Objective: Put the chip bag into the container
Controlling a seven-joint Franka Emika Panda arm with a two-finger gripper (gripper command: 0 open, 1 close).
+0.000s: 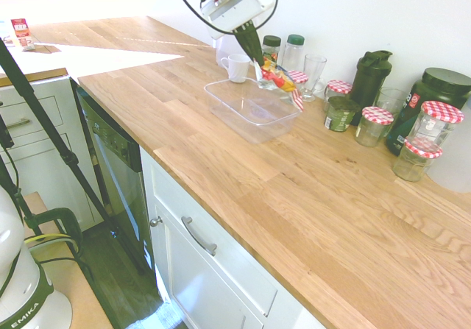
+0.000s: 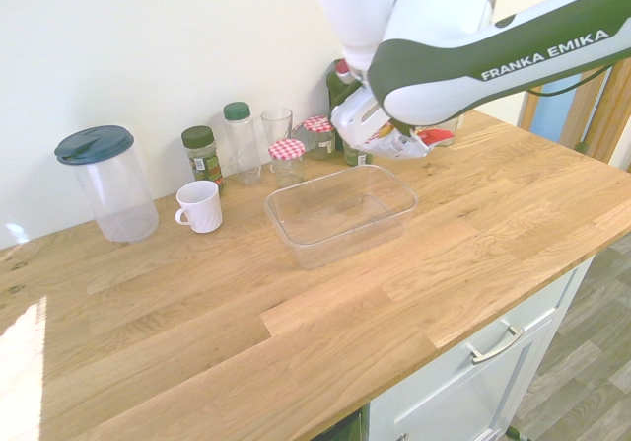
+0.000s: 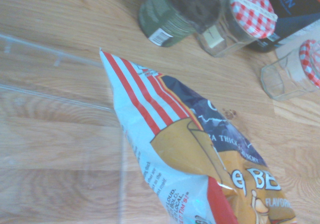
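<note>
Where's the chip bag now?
In the first exterior view, the chip bag hangs from the end effector, above the clear container, right of the white mug.

Plain white wall (image 2: pixel 177 36), wooden countertop (image 1: pixel 294 196), white drawer fronts (image 1: pixel 213 252), grey wood-look floor (image 2: pixel 572 362), bright light patch on the wood

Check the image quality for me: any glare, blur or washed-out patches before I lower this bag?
First exterior view: sunlight burns a white patch on the far counter; bag small but readable. Second exterior view: blown-out sunlit strip at lower left; the arm partly covers the bag. Wrist view: soft and hazy, though the bag's larger print reads; the clear container's edges are faint.
</note>
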